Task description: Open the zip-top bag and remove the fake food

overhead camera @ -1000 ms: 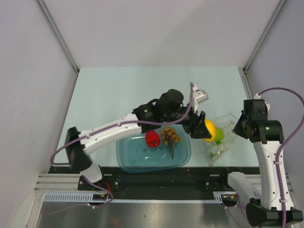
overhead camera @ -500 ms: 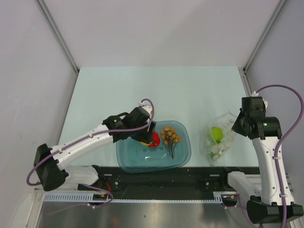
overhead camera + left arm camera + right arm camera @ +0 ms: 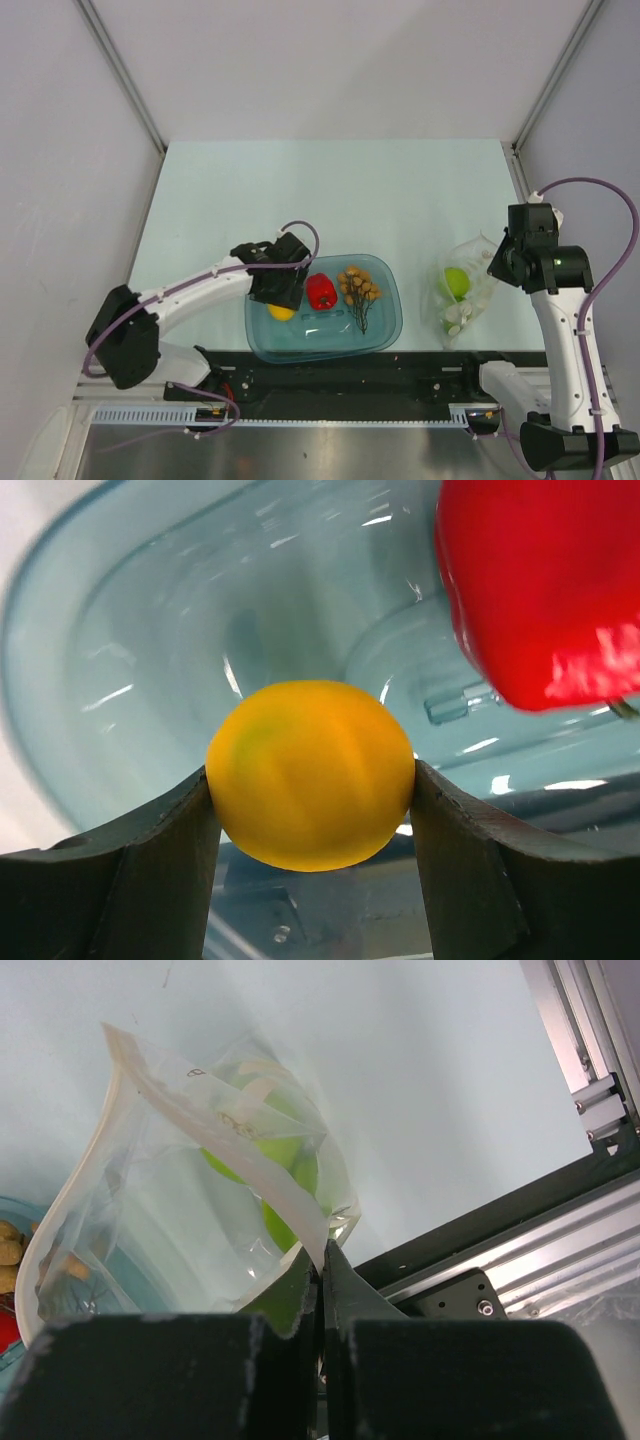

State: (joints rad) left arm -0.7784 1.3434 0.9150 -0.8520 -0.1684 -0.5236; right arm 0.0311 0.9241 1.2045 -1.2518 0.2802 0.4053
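Note:
My left gripper (image 3: 282, 300) is shut on a yellow rounded fruit (image 3: 282, 312) low inside the left part of the teal tub (image 3: 388, 332). In the left wrist view both fingers (image 3: 150, 880) press the sides of the fruit (image 3: 310, 772). A red piece (image 3: 320, 291) and a bunch of orange-brown balls (image 3: 359, 285) lie in the tub. My right gripper (image 3: 500, 262) is shut on the rim of the clear zip-top bag (image 3: 465, 300), holding it up. A green fruit (image 3: 456, 281) lies inside, also showing in the right wrist view (image 3: 290, 1170).
The tub and bag sit near the table's front edge, by the black and aluminium rail (image 3: 350, 372). The rail shows close under the bag in the right wrist view (image 3: 560, 1250). White walls enclose the table on three sides.
My left arm carried the yellow fruit from the bag leftwards, over the red piece, down into the tub's left part. The right gripper and bag have stayed in place.

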